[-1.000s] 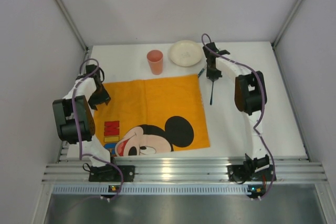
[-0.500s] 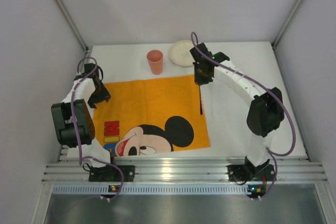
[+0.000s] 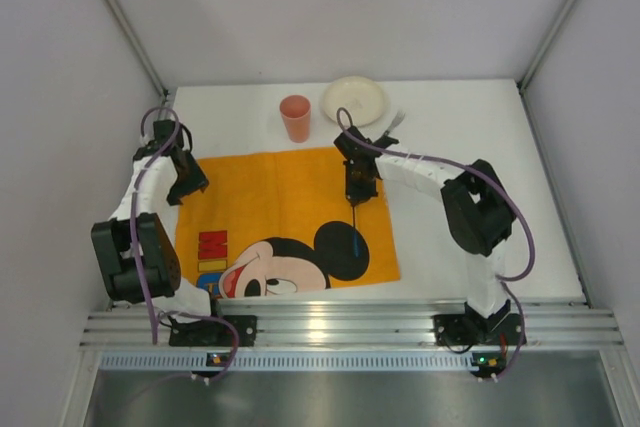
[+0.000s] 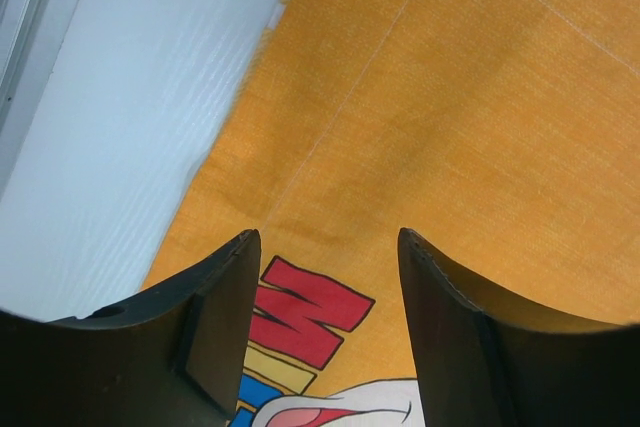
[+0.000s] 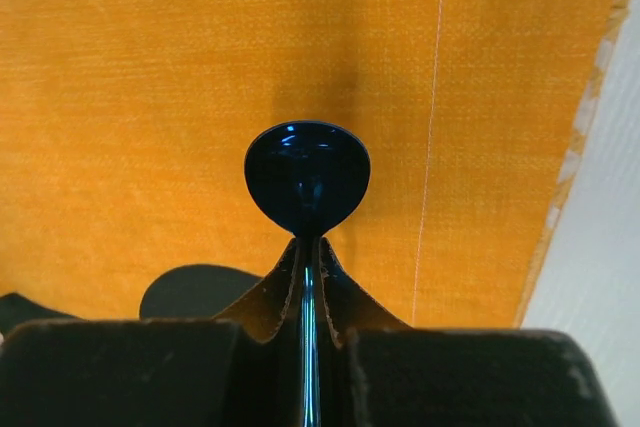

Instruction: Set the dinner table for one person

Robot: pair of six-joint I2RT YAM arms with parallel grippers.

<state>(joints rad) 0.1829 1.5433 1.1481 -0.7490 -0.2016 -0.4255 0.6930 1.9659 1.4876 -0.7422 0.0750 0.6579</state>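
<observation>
The white dinner table (image 3: 480,137) carries an orange cartoon-mouse mat (image 3: 280,192). My right gripper (image 3: 358,185) is shut on a dark blue spoon (image 3: 355,232) and holds it over the mat's right part. In the right wrist view the gripper (image 5: 310,245) pinches the handle and the spoon bowl (image 5: 307,175) points away above the mat (image 5: 150,67). My left gripper (image 3: 186,183) is open and empty at the mat's left edge. In the left wrist view it (image 4: 330,237) hangs over the mat (image 4: 450,97), beside bare table (image 4: 120,97).
A salmon-pink cup (image 3: 295,117) and a pale plate (image 3: 353,100) stand at the back beyond the mat. A small light utensil (image 3: 391,126) lies right of the plate's front. Grey walls close in the table on three sides.
My right arm has swung left and nearer with the spoon, from the bare table right of the mat to over the mat. The left arm has barely shifted.
</observation>
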